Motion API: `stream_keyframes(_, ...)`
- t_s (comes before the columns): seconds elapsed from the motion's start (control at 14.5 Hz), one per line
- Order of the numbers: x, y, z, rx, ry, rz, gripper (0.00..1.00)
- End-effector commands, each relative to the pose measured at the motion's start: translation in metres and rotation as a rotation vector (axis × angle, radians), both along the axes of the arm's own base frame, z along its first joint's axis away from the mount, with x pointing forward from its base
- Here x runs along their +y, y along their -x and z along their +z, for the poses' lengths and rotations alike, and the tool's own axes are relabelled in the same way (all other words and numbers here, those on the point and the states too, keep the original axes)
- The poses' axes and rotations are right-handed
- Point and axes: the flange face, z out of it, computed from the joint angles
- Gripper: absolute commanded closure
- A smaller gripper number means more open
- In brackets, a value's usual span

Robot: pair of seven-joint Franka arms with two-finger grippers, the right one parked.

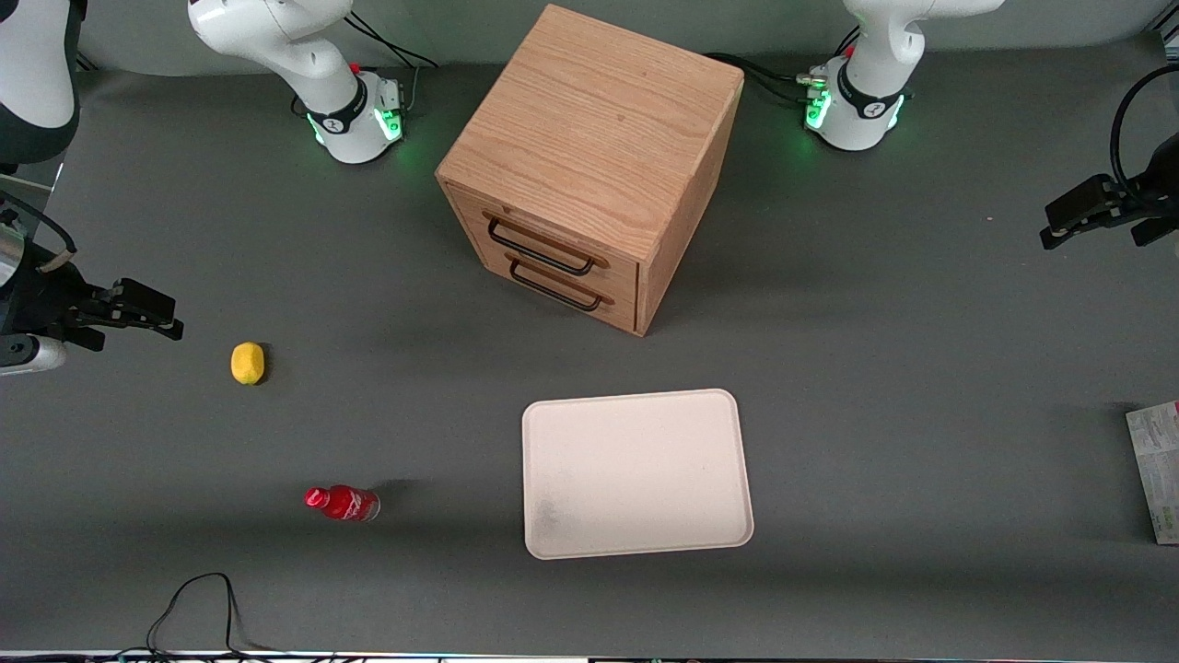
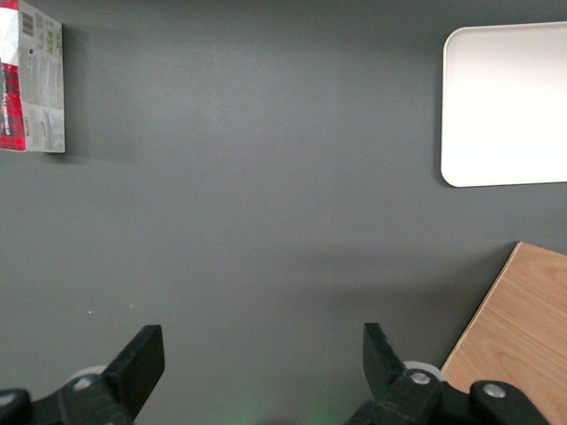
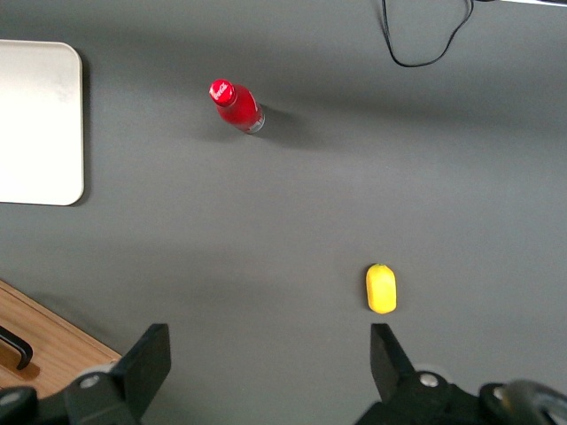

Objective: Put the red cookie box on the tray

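Lying at the working arm's table end, red cookie box shows unreadable print; gripper jaws apart away from it.

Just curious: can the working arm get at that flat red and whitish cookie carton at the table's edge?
Probably yes: the open gripper hangs above bare table, and nothing lies between it and the red cookie box.

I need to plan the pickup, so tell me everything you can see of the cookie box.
The cookie box is a flat carton lying on the dark table with its pale printed narrow side facing the tray, red showing on top. It lies at the working arm's end of the table, well apart from the tray, only partly in both views. Nothing touches it; the open gripper hangs away from it.
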Motion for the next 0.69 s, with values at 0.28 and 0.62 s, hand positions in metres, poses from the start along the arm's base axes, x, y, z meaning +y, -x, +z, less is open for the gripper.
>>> stream_keyframes(0.28,0.001,0.004,0.003,0.007,0.004,0.036,0.00)
stream_keyframes(0.62,0.008,-0.003,-0.005,0.015,0.011,0.038,0.00)
